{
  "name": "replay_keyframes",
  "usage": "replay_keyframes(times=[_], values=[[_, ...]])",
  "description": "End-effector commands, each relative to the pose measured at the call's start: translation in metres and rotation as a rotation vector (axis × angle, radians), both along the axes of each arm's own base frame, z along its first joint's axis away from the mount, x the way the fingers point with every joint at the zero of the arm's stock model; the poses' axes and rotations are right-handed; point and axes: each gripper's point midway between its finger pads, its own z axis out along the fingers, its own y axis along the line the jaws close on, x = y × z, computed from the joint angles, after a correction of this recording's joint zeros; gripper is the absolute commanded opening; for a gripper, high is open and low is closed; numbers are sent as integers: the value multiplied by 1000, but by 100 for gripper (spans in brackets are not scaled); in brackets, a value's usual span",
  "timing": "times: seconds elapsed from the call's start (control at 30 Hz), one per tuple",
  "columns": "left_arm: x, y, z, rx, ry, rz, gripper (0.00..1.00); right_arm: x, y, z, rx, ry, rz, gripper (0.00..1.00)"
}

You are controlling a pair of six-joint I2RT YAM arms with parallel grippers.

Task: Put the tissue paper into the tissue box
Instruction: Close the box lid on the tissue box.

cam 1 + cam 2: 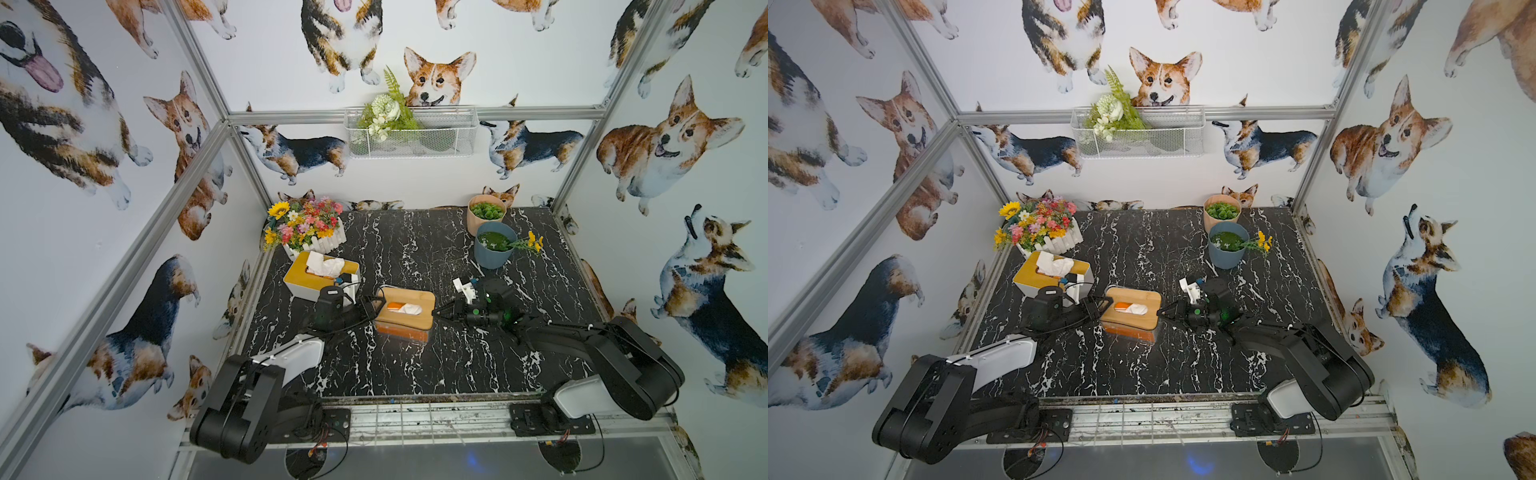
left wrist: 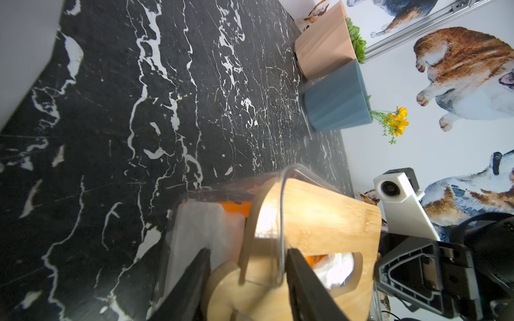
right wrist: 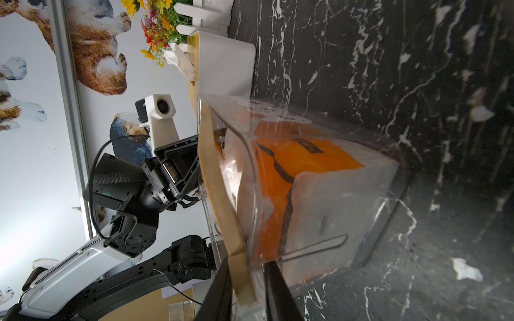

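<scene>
The tissue box is a clear tub with a bamboo lid, standing mid-table in both top views. The orange and white tissue paper pack lies inside it, showing through the lid slot and through the clear wall. My left gripper is at the box's left end, its jaws closed over the lid end and clear rim. At the right end, my right gripper pinches the lid edge and the clear wall together.
A yellow and white tissue box with tissue sticking out stands behind the left arm. A flower planter is at the back left. A pink pot and a blue pot are at the back right. A wire basket hangs on the back wall.
</scene>
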Motion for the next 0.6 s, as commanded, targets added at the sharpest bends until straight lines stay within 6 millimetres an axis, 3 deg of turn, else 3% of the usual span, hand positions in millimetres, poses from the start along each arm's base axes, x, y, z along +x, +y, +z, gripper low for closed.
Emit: replay_keyframes(times=[0.0,0.17,0.57], values=[[-9,-13,8,-49,-6,-85,48,5,3,14,17,-27,-6,28],[-8,-12,7,-41,-7,-80,48,11,-1,30,-35,-84,-19,35],[-5,-13,9,-31,-9,-85,48,12,-27,21,-82,-68,-58,39]])
